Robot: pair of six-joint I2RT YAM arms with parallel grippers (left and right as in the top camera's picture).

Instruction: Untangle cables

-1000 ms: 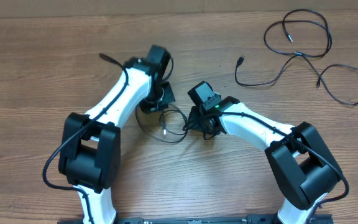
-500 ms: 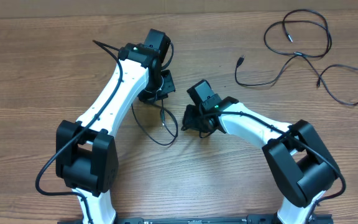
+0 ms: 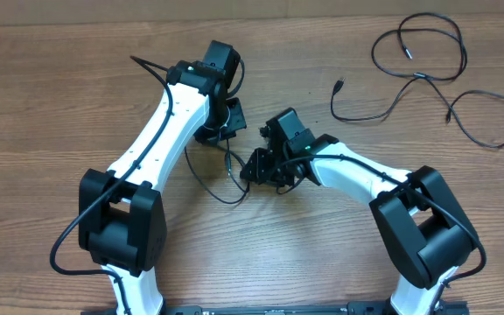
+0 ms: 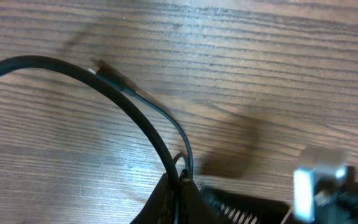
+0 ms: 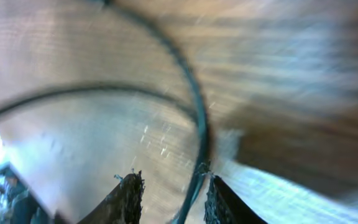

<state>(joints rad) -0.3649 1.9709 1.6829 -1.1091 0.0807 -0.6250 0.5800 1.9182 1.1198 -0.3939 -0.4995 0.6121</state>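
Observation:
My left gripper (image 3: 224, 133) is shut on a thin black cable (image 3: 220, 191) whose loop hangs down to the table between the two arms. In the left wrist view the cable (image 4: 135, 106) arcs up and left from the pinched left gripper (image 4: 182, 182), and a plug tip (image 4: 99, 66) rests on the wood. My right gripper (image 3: 254, 166) sits just right of the loop. In the right wrist view its jaws stand apart, the right gripper (image 5: 169, 177) open, with the cable (image 5: 199, 134) running between them against the right finger (image 5: 219, 199).
Other loose black cables lie at the table's far right: a double loop (image 3: 420, 39), a larger loop (image 3: 490, 122), and a curved strand with a plug end (image 3: 366, 115). Both white arms crowd the table's middle, with their own thicker black cables along them.
My left arm has lifted and moved back, drawing the small bundle out into one long loop. My right gripper has shifted left toward the loop and its jaws have widened.

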